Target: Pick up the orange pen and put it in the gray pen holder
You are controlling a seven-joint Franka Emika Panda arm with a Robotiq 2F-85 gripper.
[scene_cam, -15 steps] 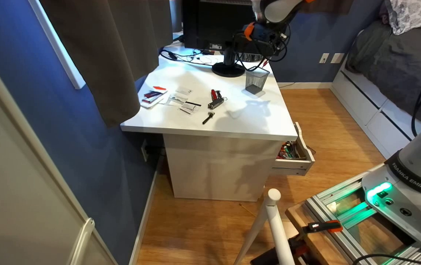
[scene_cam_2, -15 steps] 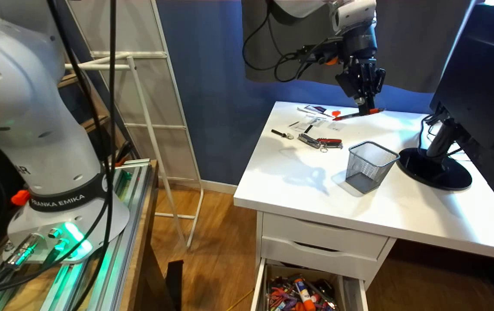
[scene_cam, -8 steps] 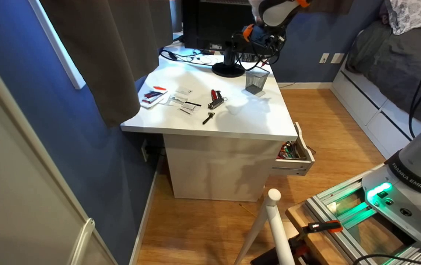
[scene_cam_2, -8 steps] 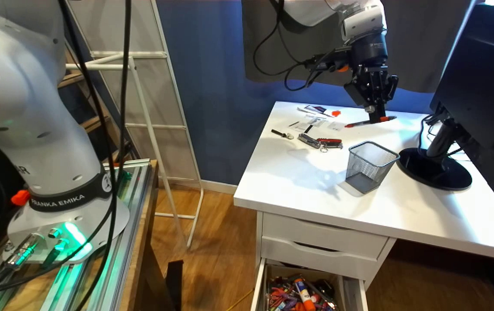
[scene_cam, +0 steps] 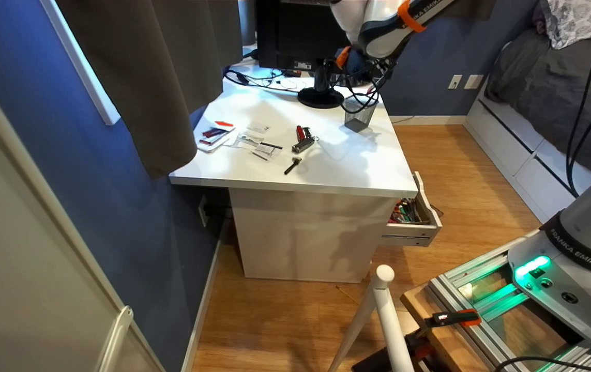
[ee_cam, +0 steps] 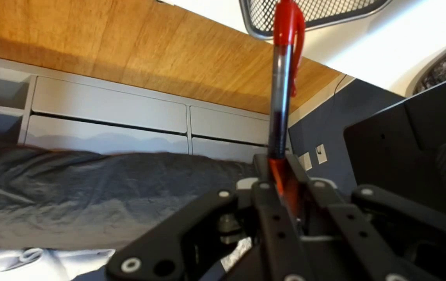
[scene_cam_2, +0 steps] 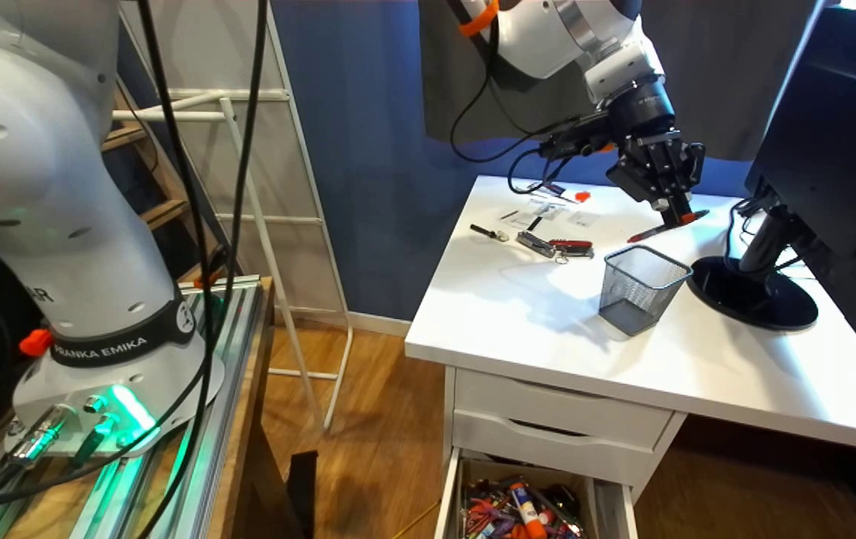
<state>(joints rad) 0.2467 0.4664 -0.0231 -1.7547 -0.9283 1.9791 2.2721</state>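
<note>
White arm (scene_cam_2: 536, 37), orange band (scene_cam_2: 480, 19), black pincer (ee_cam: 280, 166)

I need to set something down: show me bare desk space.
Bare: between folding tools, mesh holder and drawer-side edge; also between monitor base and that edge. Crowded: around clear packets; near the holder, the gripper holds the orange pen.

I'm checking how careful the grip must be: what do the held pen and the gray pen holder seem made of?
Held pen: probably plastic; its red cap and clip look glossy, its barrel see-through.
Gray pen holder: likely metal wire mesh, since a fine open grid shows under a smooth, thicker rim; whether it is painted or bare is unclear.
</note>
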